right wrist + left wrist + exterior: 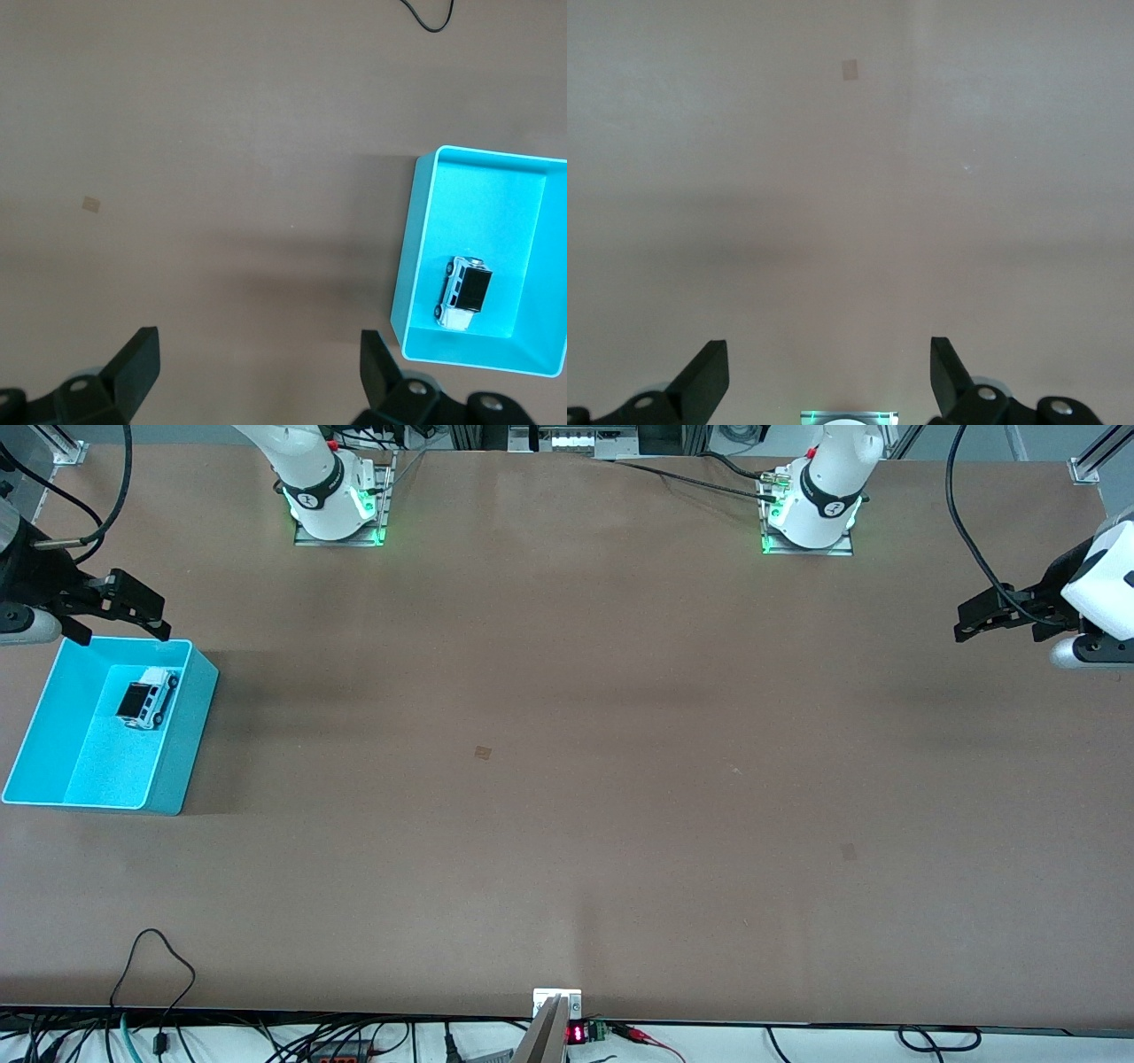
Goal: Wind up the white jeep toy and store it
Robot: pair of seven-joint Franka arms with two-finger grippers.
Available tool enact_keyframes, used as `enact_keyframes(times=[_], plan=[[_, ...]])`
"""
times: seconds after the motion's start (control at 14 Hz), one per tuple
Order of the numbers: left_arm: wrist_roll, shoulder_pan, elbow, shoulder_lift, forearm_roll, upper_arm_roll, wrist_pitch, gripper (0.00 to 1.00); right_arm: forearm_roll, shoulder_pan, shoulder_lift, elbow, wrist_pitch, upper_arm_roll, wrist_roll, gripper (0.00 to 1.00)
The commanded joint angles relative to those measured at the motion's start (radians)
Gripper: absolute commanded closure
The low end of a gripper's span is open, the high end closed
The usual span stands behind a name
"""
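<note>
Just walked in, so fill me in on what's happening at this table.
Nothing is being handled. The white jeep toy lies in the turquoise bin at the right arm's end of the table. The right gripper hangs open over the bin's rim nearest the robots, and the left gripper waits open, holding nothing, at its own end.

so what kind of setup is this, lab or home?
Likely a robotics lab bench: two arms bolted to a bare brown table, cables along its edge, a white jeep toy in a teal bin.
</note>
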Motion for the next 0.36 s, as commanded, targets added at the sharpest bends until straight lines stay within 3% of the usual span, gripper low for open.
enact_keyframes(times=[0.0, 0.29], plan=[[-0.003, 0.005, 0.016, 0.003, -0.01, -0.005, -0.021, 0.0, 0.002, 0.007, -0.002, 0.01, -0.018, -0.009, 0.008, 0.0], [0.004, 0.008, 0.015, 0.003, -0.01, -0.004, -0.018, 0.0, 0.002, 0.007, -0.002, 0.01, -0.02, -0.009, 0.011, 0.0]])
